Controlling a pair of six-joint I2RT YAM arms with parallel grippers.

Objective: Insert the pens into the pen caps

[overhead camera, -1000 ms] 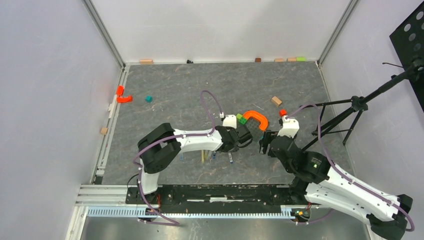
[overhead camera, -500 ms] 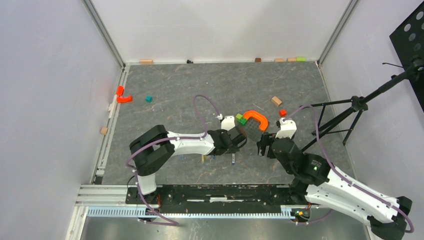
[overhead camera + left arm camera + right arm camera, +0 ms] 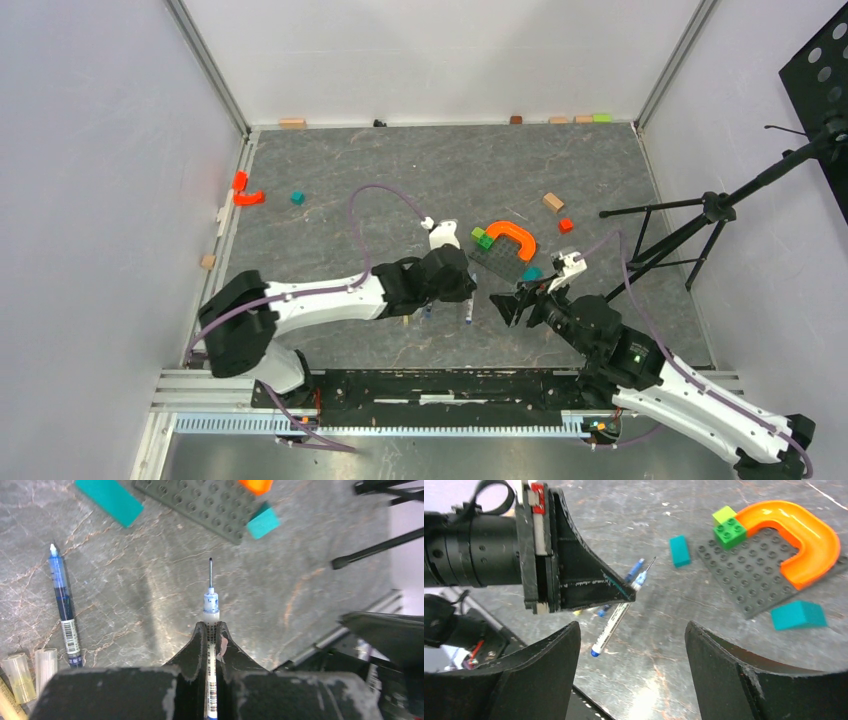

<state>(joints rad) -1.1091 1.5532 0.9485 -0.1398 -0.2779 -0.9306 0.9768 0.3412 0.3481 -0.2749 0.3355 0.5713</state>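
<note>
The grey marbled table (image 3: 400, 170) carries a blue pen (image 3: 63, 611), two translucent pen caps (image 3: 45, 667), a grey studded baseplate (image 3: 215, 510) and a teal block (image 3: 109, 500).

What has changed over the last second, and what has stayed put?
Both arms moved. The left end effector, shut on the white-barrelled blue-tipped pen, rose higher above the table. The open right end effector shifted leftward. The orange curved arch and the plate stayed put.
</note>
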